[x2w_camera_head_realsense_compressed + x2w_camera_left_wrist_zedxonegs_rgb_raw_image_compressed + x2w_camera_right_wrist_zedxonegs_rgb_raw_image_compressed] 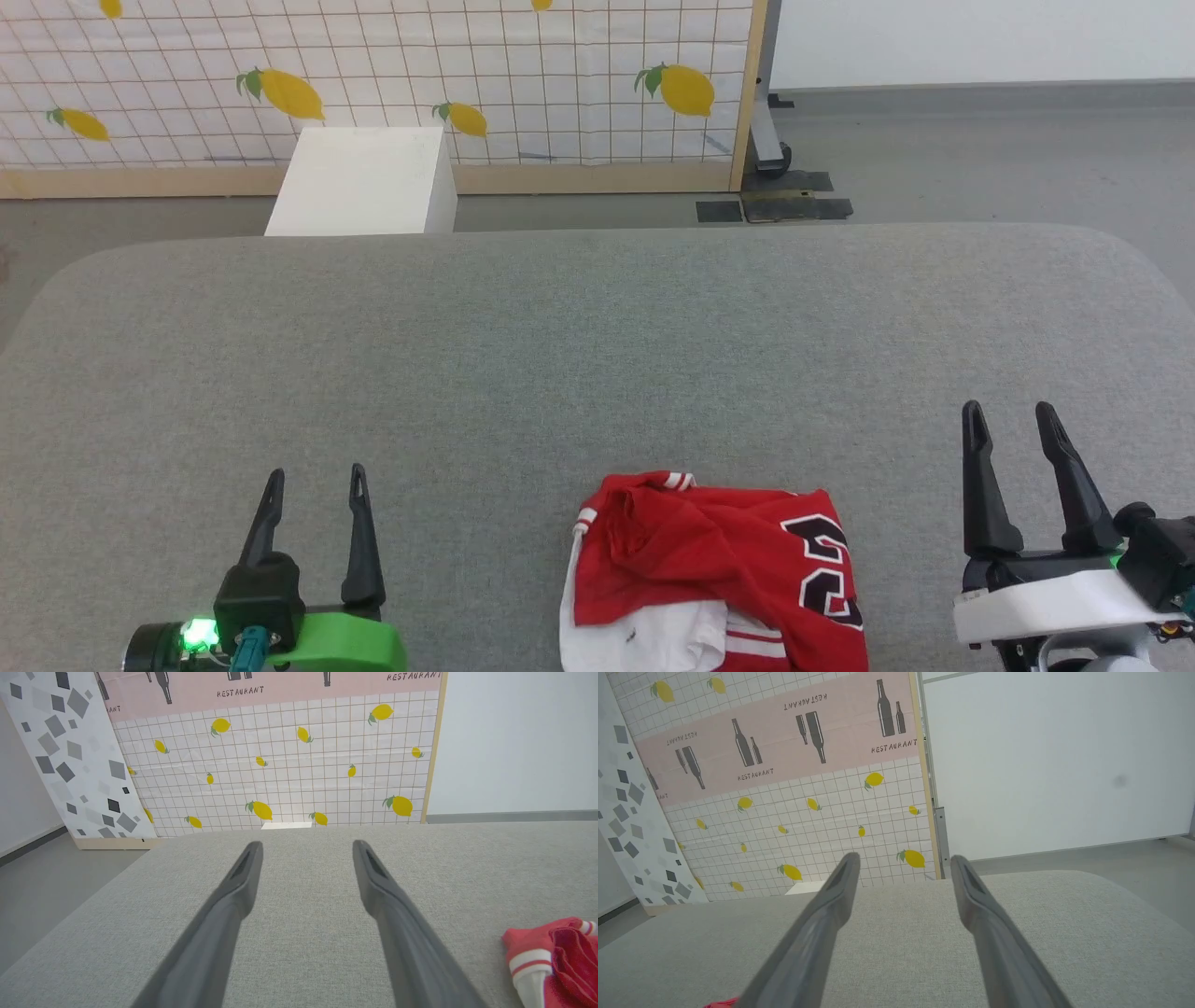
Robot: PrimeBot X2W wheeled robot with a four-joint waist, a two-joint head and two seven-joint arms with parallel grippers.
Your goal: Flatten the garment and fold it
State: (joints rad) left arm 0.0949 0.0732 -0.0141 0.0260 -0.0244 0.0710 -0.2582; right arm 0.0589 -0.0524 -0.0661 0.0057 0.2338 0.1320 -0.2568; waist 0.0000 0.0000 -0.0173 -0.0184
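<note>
Crumpled red T-shirt [719,569] sits at the near edge of the grey fabric tabletop [597,355], a little right of centre. Number print is on its right side, white sleeve bunched near-left. No clear long axis; slightly wider across than deep. It lies between my grippers. My right gripper [1009,407] is nearer, my left gripper [316,471] further off. Both spread, empty, fingers pointing at the far edge, clear of the cloth.
</note>
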